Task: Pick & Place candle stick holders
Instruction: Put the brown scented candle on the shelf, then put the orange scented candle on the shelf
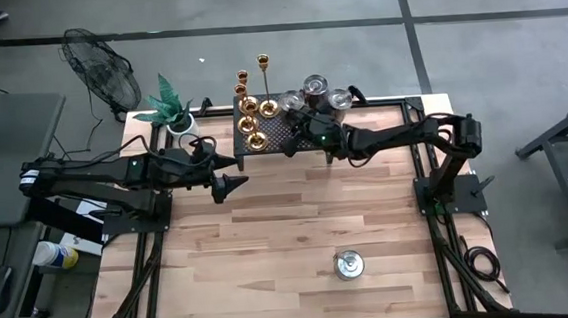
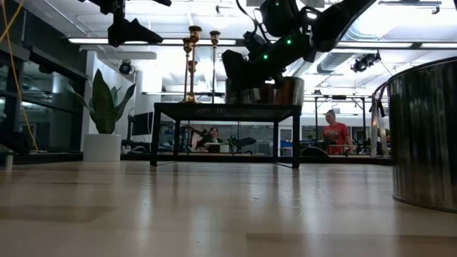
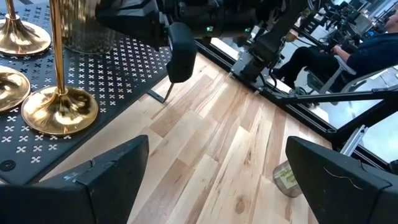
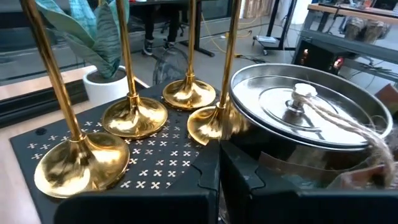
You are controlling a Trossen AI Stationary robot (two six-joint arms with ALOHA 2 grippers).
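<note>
Several gold candle stick holders (image 1: 248,106) stand on their round bases on the left part of a black perforated stand (image 1: 275,143) at the table's far side. The right wrist view shows them (image 4: 134,115) close ahead. My right gripper (image 1: 290,144) hovers shut over the stand's near edge, level with the holders' bases, with its fingers (image 4: 217,180) just short of a silver tin (image 4: 305,112). My left gripper (image 1: 234,183) waits open above the table, left of the stand's near corner, with nothing between its fingers (image 3: 112,174).
Lidded silver tins (image 1: 315,85) crowd the stand's right part. Another silver tin (image 1: 349,265) stands on the wood toward the near edge. A potted plant (image 1: 170,105) sits at the far left corner. Bare wood lies between the stand and the near tin.
</note>
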